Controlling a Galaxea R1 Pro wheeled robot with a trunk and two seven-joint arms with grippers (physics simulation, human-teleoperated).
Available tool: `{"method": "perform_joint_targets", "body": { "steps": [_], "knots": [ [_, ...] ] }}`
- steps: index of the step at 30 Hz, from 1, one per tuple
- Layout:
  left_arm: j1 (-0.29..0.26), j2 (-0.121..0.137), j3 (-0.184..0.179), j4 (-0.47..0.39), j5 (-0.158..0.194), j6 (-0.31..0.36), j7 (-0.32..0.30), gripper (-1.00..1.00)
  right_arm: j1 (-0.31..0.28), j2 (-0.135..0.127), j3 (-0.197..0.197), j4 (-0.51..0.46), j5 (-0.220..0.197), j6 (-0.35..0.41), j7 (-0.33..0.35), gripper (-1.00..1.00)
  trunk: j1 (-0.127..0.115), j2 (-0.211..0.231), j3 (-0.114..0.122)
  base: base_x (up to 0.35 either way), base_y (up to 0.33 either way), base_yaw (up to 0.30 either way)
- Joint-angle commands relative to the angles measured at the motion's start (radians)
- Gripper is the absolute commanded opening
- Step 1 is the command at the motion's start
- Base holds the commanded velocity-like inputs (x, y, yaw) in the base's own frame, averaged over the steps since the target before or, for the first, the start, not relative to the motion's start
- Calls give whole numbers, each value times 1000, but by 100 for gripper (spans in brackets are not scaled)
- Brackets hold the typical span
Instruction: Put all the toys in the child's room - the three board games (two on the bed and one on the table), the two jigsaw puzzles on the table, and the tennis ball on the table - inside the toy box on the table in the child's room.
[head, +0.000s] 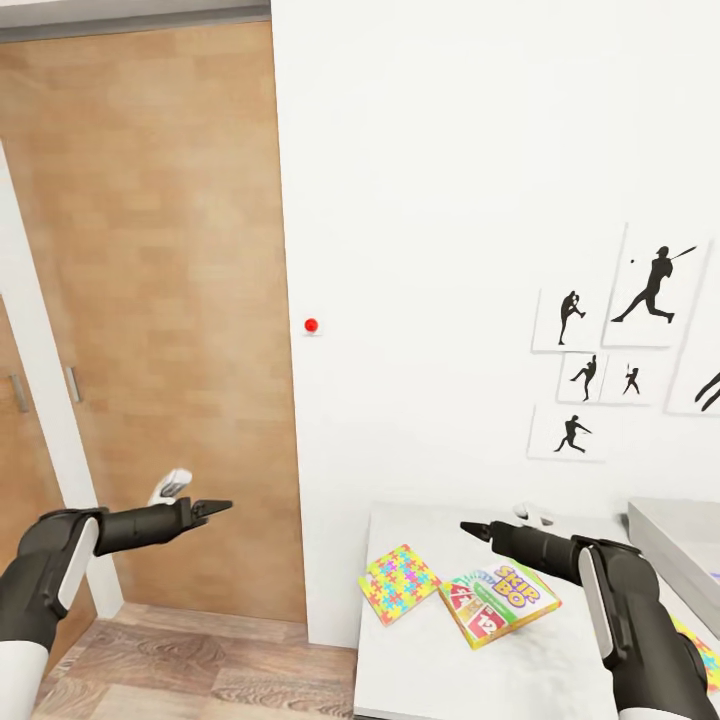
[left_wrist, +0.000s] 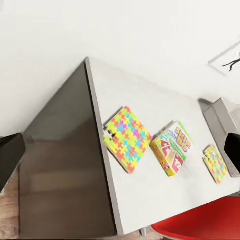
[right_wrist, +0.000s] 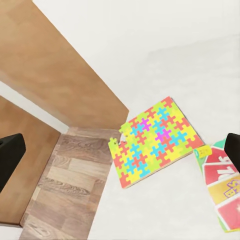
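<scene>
The Skip-Bo board game (head: 500, 600) lies flat on the white table (head: 420, 680), just below and ahead of our right gripper (head: 473, 529); a jigsaw puzzle (head: 399, 583) sits just beside it, nearer the table's edge. Both grippers hold nothing; the right's fingers look spread, and so do the left gripper's (head: 222, 508). A hasty reach, we judge, could shove the puzzle off the edge. The grey toy box (head: 680, 545) stands beyond our right arm, which partly blocks that path.

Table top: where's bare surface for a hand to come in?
Free: the white table near its front edge, below the jigsaw puzzle and the Skip-Bo board game; also the back strip by the wall. Crowded: puzzle and game nearly touching mid-table, the grey toy box at the right.
</scene>
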Motion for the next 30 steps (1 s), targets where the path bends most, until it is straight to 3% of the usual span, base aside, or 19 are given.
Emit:
{"method": "perform_joint_targets", "body": {
  "steps": [1,4,8,30],
  "knots": [
    [0,0,1,3,6,7,15,100,-1,0,-2,-1,6,4,6,100,0,-1,0,0,0,0],
    [-1,-1,0,10,6,7,69,100,-1,0,-2,-2,6,4,5,100,0,-1,0,0,0,0],
    [-1,-2,0,12,6,6,87,100,-1,0,-3,-2,7,4,5,100,0,-1,0,0,0,0],
    [-1,-3,0,13,6,7,94,100,-1,0,-13,-1,-3,14,9,100,0,-1,0,0,78,0]
  ]
}}
